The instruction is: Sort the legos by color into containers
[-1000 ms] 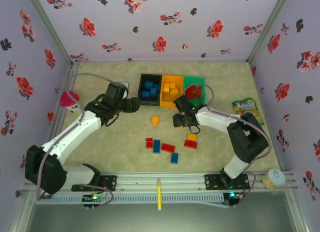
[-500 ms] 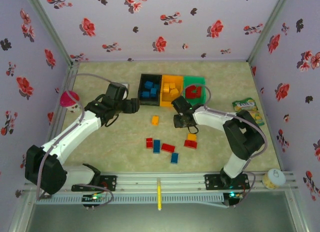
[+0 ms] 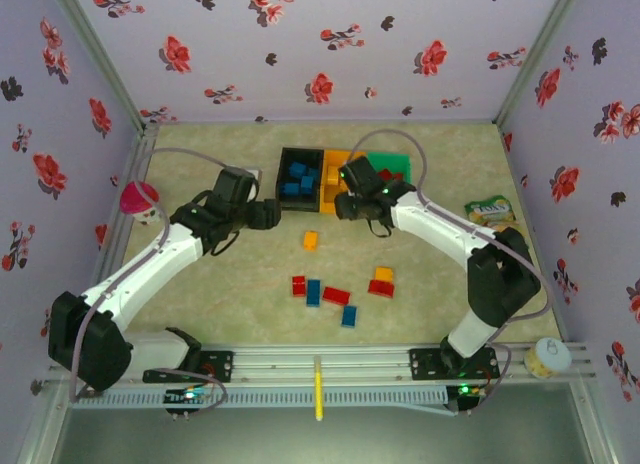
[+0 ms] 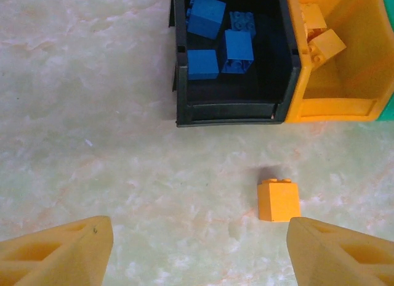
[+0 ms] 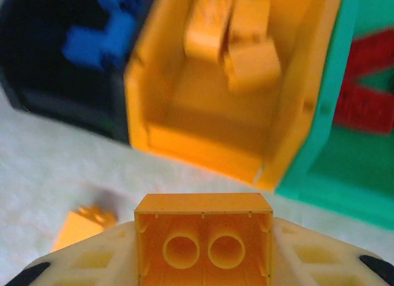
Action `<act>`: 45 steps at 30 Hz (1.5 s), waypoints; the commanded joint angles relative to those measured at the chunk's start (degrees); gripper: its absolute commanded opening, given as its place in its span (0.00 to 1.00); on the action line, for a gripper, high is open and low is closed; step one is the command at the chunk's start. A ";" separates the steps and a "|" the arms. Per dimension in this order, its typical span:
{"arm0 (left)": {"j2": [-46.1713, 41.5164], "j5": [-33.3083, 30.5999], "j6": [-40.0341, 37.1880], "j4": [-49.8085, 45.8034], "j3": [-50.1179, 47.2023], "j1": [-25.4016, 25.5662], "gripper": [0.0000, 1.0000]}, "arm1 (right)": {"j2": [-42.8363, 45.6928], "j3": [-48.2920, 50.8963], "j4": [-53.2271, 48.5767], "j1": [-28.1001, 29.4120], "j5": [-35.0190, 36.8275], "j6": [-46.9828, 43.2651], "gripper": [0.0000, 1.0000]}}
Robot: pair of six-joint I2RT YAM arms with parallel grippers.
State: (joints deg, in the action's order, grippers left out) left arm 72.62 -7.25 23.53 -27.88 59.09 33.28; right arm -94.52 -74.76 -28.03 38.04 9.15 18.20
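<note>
Right tool (image 5: 203, 264) nearer orange bin (image 5: 184, 147); brick (image 5: 203, 233) in grip

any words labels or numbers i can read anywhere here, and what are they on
No text can be read.
Print on the green snack packet by the right wall: too small to read.
Dark mark on the pale round object at the near rail: too blurred to read.

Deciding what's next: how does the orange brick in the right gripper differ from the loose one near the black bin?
The held brick is clamped in the right gripper, off the table, underside toward the wrist camera; the loose brick rests on the table, untouched. Both are orange.
</note>
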 commanded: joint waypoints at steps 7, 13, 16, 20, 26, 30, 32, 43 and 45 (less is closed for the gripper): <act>0.06 0.73 1.08 -0.52 -0.64 2.01 0.74 | -14.28 -17.08 -2.68 -3.51 -0.34 -6.24 0.44; -0.59 0.65 0.95 -0.75 -0.74 2.85 0.74 | -20.30 -21.22 -2.20 -5.05 -2.16 -5.41 0.44; -0.49 0.65 0.86 -1.08 -0.64 3.26 0.74 | -22.40 -22.83 -2.60 -5.48 -2.91 -5.28 0.48; -0.21 0.57 0.90 -1.50 -0.24 3.71 0.73 | -23.51 -23.85 -2.82 -5.78 -3.49 -5.19 0.54; 1.08 0.57 0.90 -1.41 0.36 4.67 0.73 | -23.29 -24.81 -3.41 -6.14 -3.97 -5.45 0.58; 2.97 0.57 1.30 -0.96 0.83 5.88 0.73 | -21.89 -24.29 -4.14 -6.23 -3.96 -5.54 0.58; 4.35 0.57 1.52 -0.62 1.10 6.71 0.73 | -20.14 -22.87 -4.01 -6.23 -3.80 -5.40 0.58; 16.96 0.65 2.87 -1.07 6.87 11.86 0.74 | -2.33 -5.58 -0.72 -6.31 -0.78 -4.10 0.59; 19.40 0.78 3.10 -1.68 8.19 12.46 0.74 | 1.20 -2.29 -0.53 -6.40 -0.14 -3.61 0.60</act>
State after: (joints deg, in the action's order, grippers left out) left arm 89.41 -6.81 25.26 -28.34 64.60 44.91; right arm -97.10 -80.29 -29.52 32.16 6.92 13.58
